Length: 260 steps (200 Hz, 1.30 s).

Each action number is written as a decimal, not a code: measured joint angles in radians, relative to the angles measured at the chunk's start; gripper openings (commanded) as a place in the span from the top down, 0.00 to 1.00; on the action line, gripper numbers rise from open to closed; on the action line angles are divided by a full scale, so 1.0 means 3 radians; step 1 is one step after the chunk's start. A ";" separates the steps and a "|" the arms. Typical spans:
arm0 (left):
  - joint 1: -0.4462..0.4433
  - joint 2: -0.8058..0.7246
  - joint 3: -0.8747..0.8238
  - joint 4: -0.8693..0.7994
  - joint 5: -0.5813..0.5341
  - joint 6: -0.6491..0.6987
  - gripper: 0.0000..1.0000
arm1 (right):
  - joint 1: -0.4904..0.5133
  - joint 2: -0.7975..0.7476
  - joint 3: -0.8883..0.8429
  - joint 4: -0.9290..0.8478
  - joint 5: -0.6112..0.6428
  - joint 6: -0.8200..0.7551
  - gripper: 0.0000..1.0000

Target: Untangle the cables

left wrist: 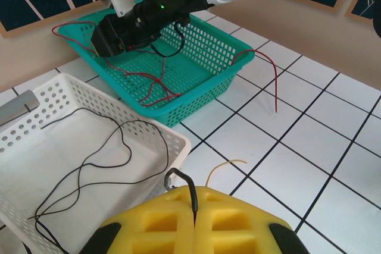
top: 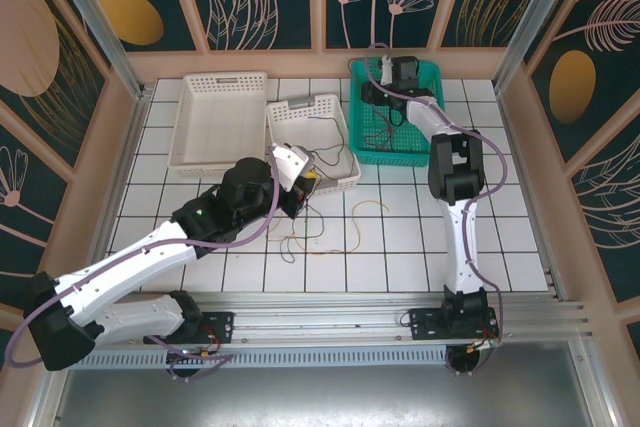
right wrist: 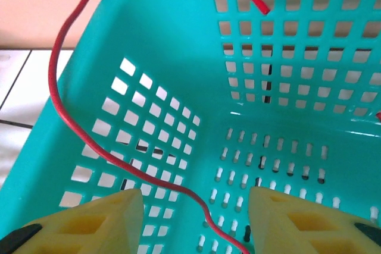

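Observation:
My left gripper [left wrist: 195, 199] is shut on a black cable [left wrist: 189, 184], at the near corner of the small white basket [left wrist: 174, 137]. The rest of that black cable [left wrist: 122, 146] loops inside this basket. From above, the left gripper [top: 303, 185] sits at the basket's front edge. A red cable [left wrist: 150, 80] lies in the teal basket [left wrist: 205, 96], one end hanging over its rim [left wrist: 269, 68]. My right gripper [right wrist: 193, 217] is open low inside the teal basket [right wrist: 178, 52], with the red cable [right wrist: 77, 132] running loose between its fingers. A pale yellowish cable [top: 368, 209] lies on the tiles.
A larger white tray [top: 215, 122] stands at the back left beside the small white basket [top: 330, 107]. The teal basket [top: 400, 157] is at the back right. Thin wire loops [top: 292, 239] lie on the tiles in front of the left gripper. Walls enclose the table.

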<state>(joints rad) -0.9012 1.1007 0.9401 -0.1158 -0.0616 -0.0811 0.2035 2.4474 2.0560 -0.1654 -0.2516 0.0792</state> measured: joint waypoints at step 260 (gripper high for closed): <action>0.0015 0.0094 0.0000 0.0000 0.0023 0.0010 1.00 | 0.0009 0.0360 -0.0084 0.0290 0.0287 -0.0220 1.00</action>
<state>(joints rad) -0.8967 1.1290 0.9401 -0.1158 -0.0547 -0.0780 0.2062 2.5553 2.0308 -0.0784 -0.1654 0.0132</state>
